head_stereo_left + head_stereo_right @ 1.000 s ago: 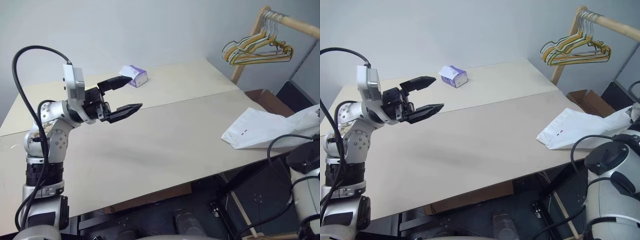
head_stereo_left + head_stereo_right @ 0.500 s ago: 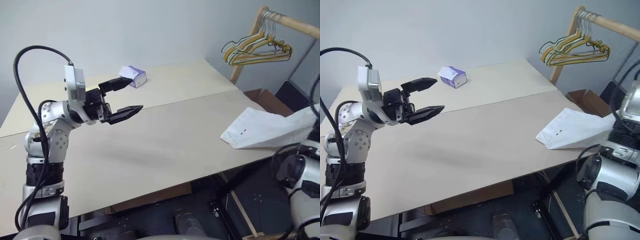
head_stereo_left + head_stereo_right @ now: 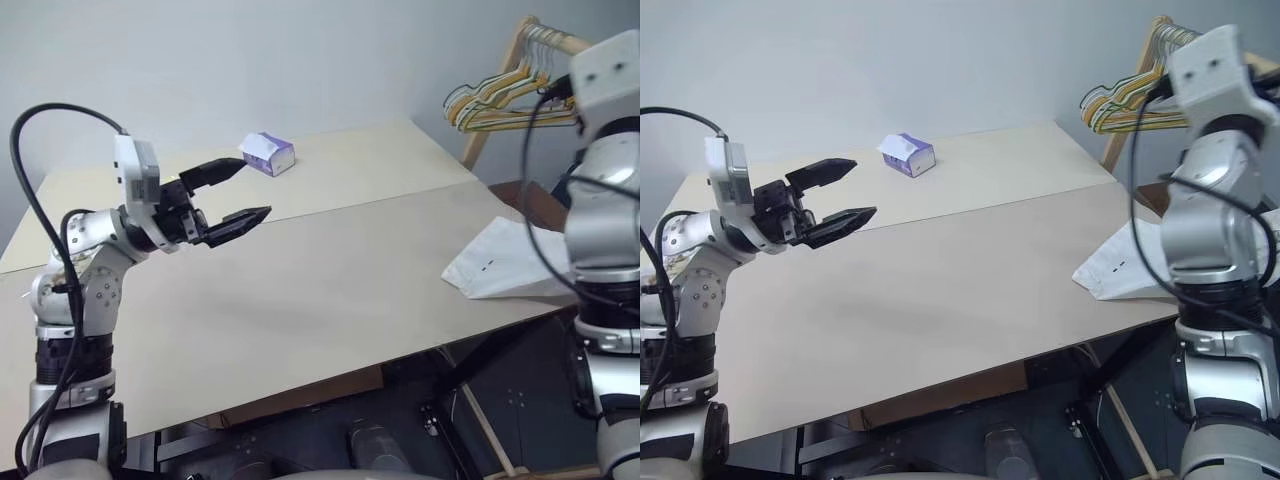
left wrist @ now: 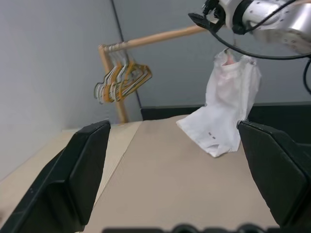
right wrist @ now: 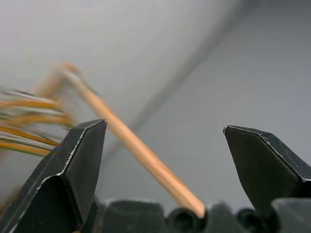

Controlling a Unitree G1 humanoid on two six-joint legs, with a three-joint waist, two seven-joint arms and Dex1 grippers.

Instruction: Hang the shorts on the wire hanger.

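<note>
the shorts lie at the right edge of the worktop, near its front right corner, one leg flat on the surface with two small dark dashes facing up. their other end runs off the edge; in the left wrist view it hangs up toward the wooden rack rail, and what holds it there is too small to make out.

the right gripper is raised by the rail beside the bunch of hangers, jaws spread wide with nothing between them. the left gripper hangs over the back left part of the worktop, well apart from the shorts, jaws also wide and empty, aimed across the surface toward them.

so the right arm is judged much the nearer, with the shorts below and beside it and their long axis running out over the right edge. the single olive wire hanger cannot be told from the yellow and coloured ones on the rail. the right arm covers part of the shorts in both eye views. a small tissue box sits near the back edge.
</note>
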